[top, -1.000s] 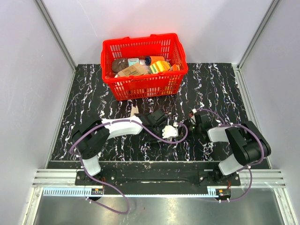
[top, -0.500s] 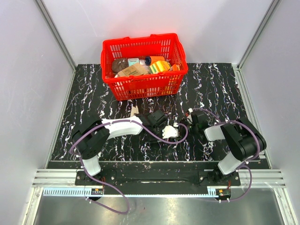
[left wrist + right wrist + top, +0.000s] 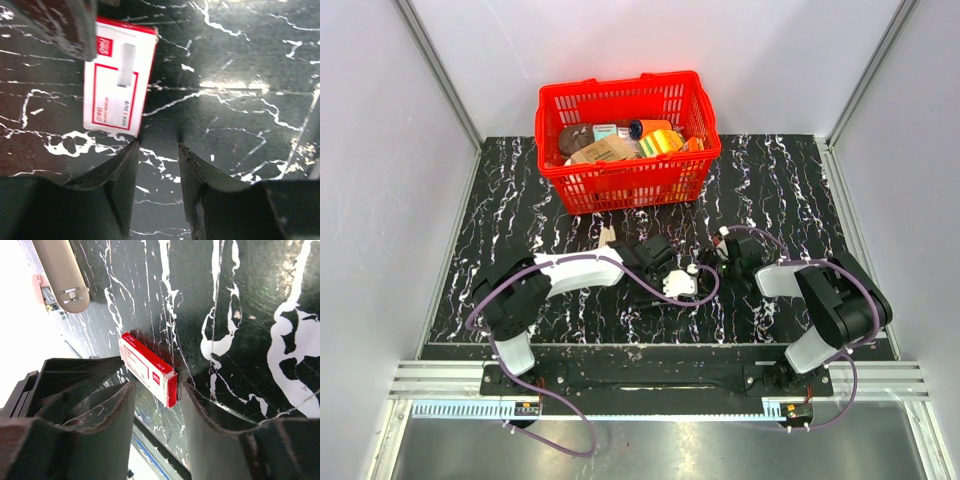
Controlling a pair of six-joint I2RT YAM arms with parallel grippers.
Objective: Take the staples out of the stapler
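Right gripper (image 3: pixel 157 387) has neared staple box (image 3: pixel 145 367), jaws apart.

Polished black desk (image 3: pixel 790 180), white-veined like marble, catching glare. Printed red-and-white card on the staple box (image 3: pixel 120 75), faintly shiny. Smooth beige plastic on the stapler (image 3: pixel 62 275). Glossy red plastic lattice basket (image 3: pixel 630 180). Matt dark plastic on left tool (image 3: pixel 156 165) and right tool (image 3: pixel 159 410).

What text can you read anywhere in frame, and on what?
Staple box: red logo square and small print along one edge, too blurred to quote.
Its red side, right wrist view: white print, too small to read.
Packages in red basket: labels too small.
Stapler: no print visible.
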